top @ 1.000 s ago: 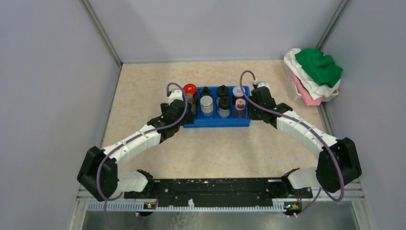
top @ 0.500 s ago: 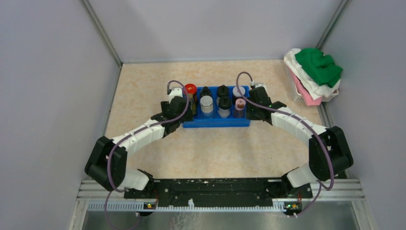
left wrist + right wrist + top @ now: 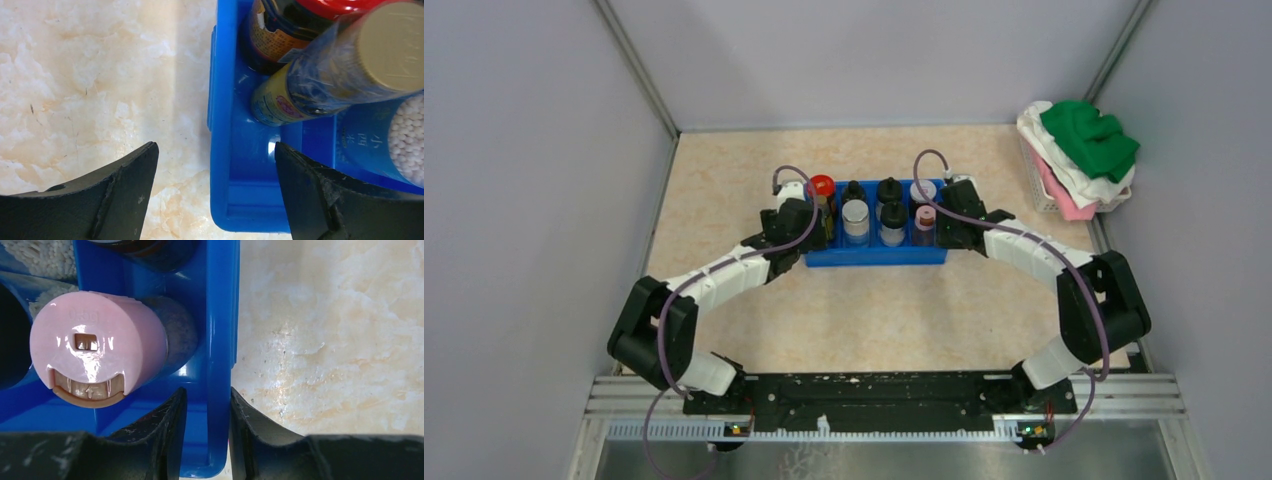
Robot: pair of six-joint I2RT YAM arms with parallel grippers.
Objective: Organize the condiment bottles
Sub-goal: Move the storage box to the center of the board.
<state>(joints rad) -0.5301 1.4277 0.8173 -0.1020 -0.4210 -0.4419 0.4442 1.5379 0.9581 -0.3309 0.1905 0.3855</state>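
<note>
Several condiment bottles stand in a blue tray (image 3: 876,256): a red-capped dark one (image 3: 821,185), a silver-capped one (image 3: 856,211), black-capped ones (image 3: 889,188) and a pink-capped one (image 3: 925,214). My left gripper (image 3: 810,226) is open at the tray's left end. In the left wrist view the gripper (image 3: 214,150) straddles the tray's left wall (image 3: 220,90), beside the red-capped bottle (image 3: 280,30) and a leaning tan-capped bottle (image 3: 320,85). My right gripper (image 3: 944,226) is at the right end. In the right wrist view the gripper (image 3: 207,395) is closing on the tray's right wall (image 3: 220,315), next to the pink-capped bottle (image 3: 95,350).
A white basket of folded cloths (image 3: 1079,160), green on top, stands at the back right against the wall. Grey walls close in the table on the left, back and right. A jar of white beads (image 3: 400,135) is in the tray.
Both arms have folded in, their elbows moving toward the tray. The right gripper has shifted slightly left along the tray's end. The tray and bottles have barely moved.
</note>
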